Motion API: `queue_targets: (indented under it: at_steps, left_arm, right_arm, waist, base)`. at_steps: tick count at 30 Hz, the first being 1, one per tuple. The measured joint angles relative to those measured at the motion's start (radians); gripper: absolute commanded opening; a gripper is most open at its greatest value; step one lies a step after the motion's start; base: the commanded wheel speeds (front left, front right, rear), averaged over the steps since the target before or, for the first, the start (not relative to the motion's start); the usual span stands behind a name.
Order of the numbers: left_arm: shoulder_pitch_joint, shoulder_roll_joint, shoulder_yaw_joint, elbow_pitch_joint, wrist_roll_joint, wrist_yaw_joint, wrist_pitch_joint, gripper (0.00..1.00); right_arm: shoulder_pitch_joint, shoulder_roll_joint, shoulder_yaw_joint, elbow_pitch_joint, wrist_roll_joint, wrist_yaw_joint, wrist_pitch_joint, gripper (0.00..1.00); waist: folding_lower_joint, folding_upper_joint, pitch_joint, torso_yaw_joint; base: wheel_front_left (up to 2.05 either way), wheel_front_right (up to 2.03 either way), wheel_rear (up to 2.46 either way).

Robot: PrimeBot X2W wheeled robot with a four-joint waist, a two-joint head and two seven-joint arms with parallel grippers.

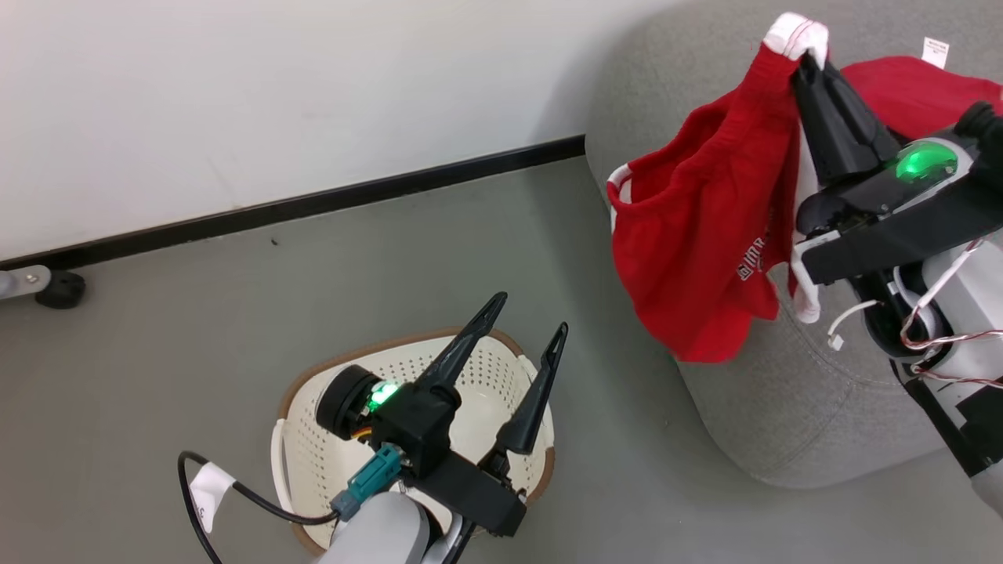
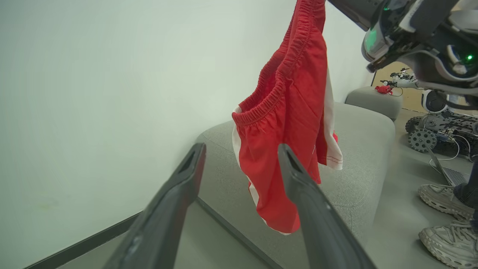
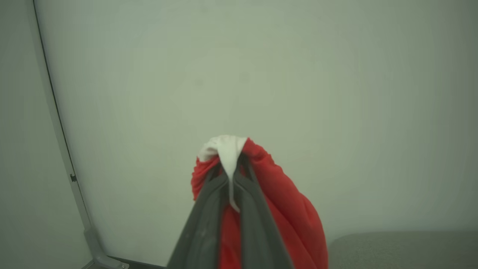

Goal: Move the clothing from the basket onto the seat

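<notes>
My right gripper (image 1: 803, 63) is shut on the red shorts (image 1: 705, 227) at their waistband and white stripe, holding them up above the grey seat (image 1: 791, 407); in the right wrist view the cloth (image 3: 227, 153) bunches between the closed fingers. The shorts (image 2: 291, 123) hang free over the seat's (image 2: 358, 149) near edge. A second red garment, the jersey (image 1: 909, 90), lies on the seat behind the right arm. My left gripper (image 1: 529, 317) stands open above the cream basket (image 1: 313, 462) on the floor, nothing between its fingers. The basket's visible inside holds no clothing.
A white wall with a black skirting board (image 1: 313, 200) runs behind the basket. A dark caster (image 1: 59, 290) sits at the far left. A person's shoes (image 2: 444, 216) stand by the seat, with wheeled robot gear (image 2: 437, 130) beyond and a second grey cushion (image 2: 373, 99).
</notes>
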Motion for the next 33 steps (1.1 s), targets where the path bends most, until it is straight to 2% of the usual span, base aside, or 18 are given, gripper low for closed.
queue_targets:
  at_steps: [9, 21, 33]
  left_arm:
    - [-0.021, 0.000, -0.015, 0.024, 0.002, -0.008, 0.000, 1.00]
    - [-0.087, 0.000, -0.083, 0.027, 0.001, -0.008, 0.000, 1.00]
    - [-0.138, 0.001, -0.133, 0.027, 0.001, -0.007, 0.000, 1.00]
  right_arm:
    - [-0.033, -0.030, -0.025, -0.031, -0.010, 0.000, 0.000, 0.00]
    - [-0.238, -0.188, -0.146, 0.013, -0.068, 0.000, 0.000, 0.00]
    - [-0.347, -0.285, -0.220, 0.111, -0.115, 0.001, 0.000, 0.00]
  waist:
    - [0.0001, 0.0000, 0.051, -0.035]
    - [0.0001, 0.0000, 0.146, -0.066]
    - [0.0000, 0.0001, 0.246, -0.046]
  base:
    - [0.00, 0.00, 0.00]
    - [0.00, 0.00, 0.00]
    - [0.00, 0.00, 0.00]
